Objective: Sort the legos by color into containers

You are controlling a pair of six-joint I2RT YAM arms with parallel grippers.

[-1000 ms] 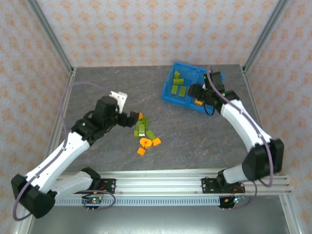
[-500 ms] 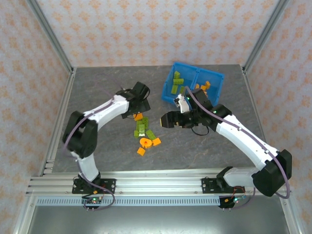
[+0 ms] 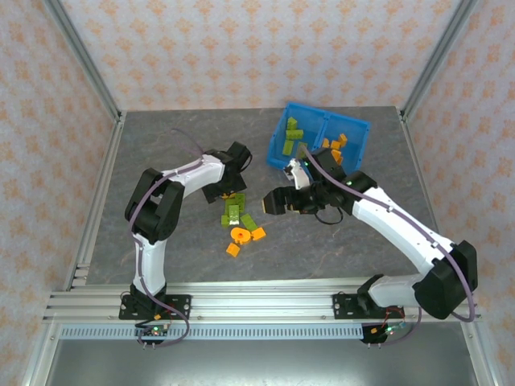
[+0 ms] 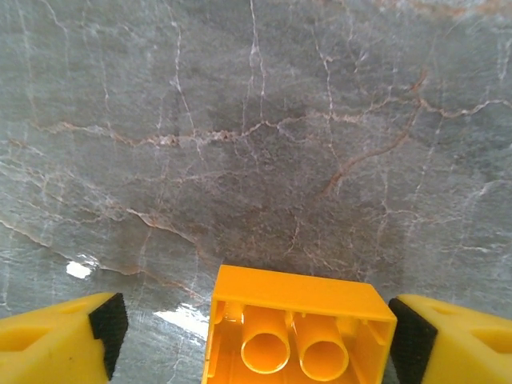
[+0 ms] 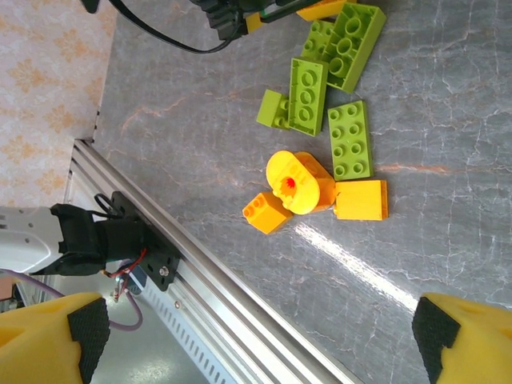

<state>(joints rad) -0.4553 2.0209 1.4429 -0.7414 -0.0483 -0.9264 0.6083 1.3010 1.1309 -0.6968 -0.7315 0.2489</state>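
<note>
My left end effector [image 4: 250, 324] straddles an orange brick [image 4: 300, 316] on the surface [image 4: 256, 120], jaws apart; my right end effector [image 5: 260, 332] hangs open beside the loose pile [image 5: 350, 140] (greens, oranges mixed). The blue bin [image 3: 358, 133] already holds several, sorted.

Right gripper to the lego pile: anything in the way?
Nothing visible. Bare table lies between the open right gripper and the pile. The left gripper sits at the pile's far end, fingers open around an orange brick. It is close, but not in the path.
</note>
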